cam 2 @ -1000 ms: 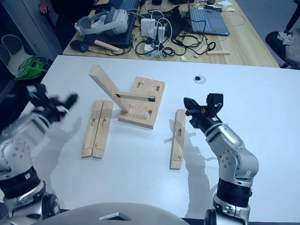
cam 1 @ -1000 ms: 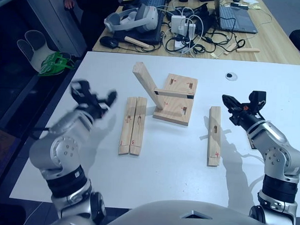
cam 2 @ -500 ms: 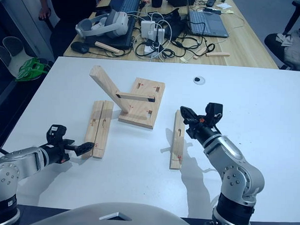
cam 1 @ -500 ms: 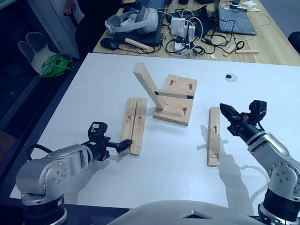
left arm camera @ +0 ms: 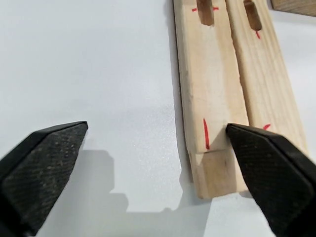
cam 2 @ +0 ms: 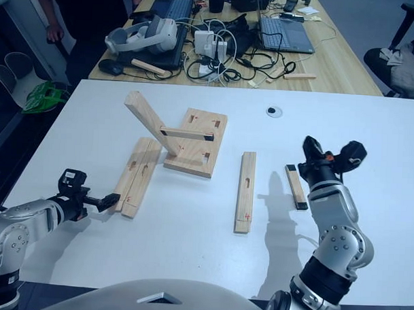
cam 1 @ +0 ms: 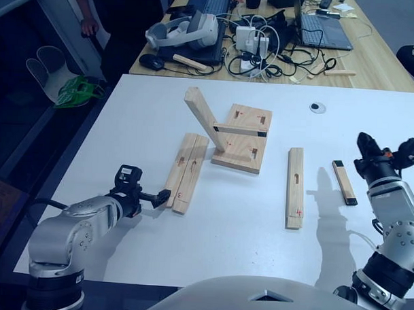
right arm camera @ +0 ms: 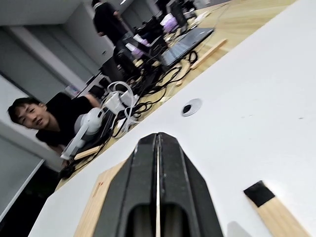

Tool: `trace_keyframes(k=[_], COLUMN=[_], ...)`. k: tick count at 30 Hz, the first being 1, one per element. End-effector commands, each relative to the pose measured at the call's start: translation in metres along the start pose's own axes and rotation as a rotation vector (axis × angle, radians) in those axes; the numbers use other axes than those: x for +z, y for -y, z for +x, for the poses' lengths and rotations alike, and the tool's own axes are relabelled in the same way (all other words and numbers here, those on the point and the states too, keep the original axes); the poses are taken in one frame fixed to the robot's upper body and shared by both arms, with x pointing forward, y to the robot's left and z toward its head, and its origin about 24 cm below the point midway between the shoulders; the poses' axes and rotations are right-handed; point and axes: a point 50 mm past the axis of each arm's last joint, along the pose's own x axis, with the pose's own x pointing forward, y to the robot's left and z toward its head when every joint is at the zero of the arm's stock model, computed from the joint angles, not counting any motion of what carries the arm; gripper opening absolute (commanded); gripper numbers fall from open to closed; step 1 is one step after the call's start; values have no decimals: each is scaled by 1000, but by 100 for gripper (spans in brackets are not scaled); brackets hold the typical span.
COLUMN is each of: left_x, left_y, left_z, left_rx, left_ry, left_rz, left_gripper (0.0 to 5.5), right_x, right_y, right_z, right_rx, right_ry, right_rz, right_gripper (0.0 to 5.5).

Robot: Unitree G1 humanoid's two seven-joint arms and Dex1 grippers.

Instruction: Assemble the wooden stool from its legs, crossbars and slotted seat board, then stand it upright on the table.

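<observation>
Well, from the head camera the left gripper [cam 1: 159,195] lies low on the table [cam 1: 126,118], right at the near end of the pair of legs [cam 1: 184,171] that lie side by side. The seat board [cam 1: 251,155] rests flat farther back with a tilted leg [cam 1: 200,114] and a crossbar [cam 1: 238,129] already fitted to it. A single leg [cam 1: 295,189] and a short crossbar [cam 1: 343,181] lie apart to the right. The right gripper [cam 1: 365,147] hangs raised just beyond the short crossbar, touching nothing. Through the left wrist camera the fingers [left arm camera: 44,163] are spread wide. One pad is against the end corner of a leg and the other is well clear over bare table, so only one leg end sits in the gap. To my eye the job is picking up a leg. To take one alone, I'd centre the jaws on just that leg. I'd also reach farther along it before squeezing, since a grip at the very tip looks likely to let it droop. Through the right wrist camera the fingers are pressed together on nothing, above the table near the short crossbar's black tip.
</observation>
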Motion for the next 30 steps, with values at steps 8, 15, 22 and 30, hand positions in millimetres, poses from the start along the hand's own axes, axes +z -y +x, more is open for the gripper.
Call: trace_keyframes(k=[8,15,22,30], left_x=[27,16,-5,8], left_y=[-1,4,0,-9], left_z=[10,13,18,20], left_rx=[73,41,50,111], left_ry=[108,45,-15,61], left_rz=[12,84,100,84], left_gripper=[519,519,519,519], right_x=[-1,-2,-3,-3], right_y=[-8,-8,-9,-9], right_z=[12,12,14,15], right_rx=[17,21,25,26], right_ry=[17,26,24,30], right_rz=[-57,-46,-39,-32], right_gripper=[0,0,0,0])
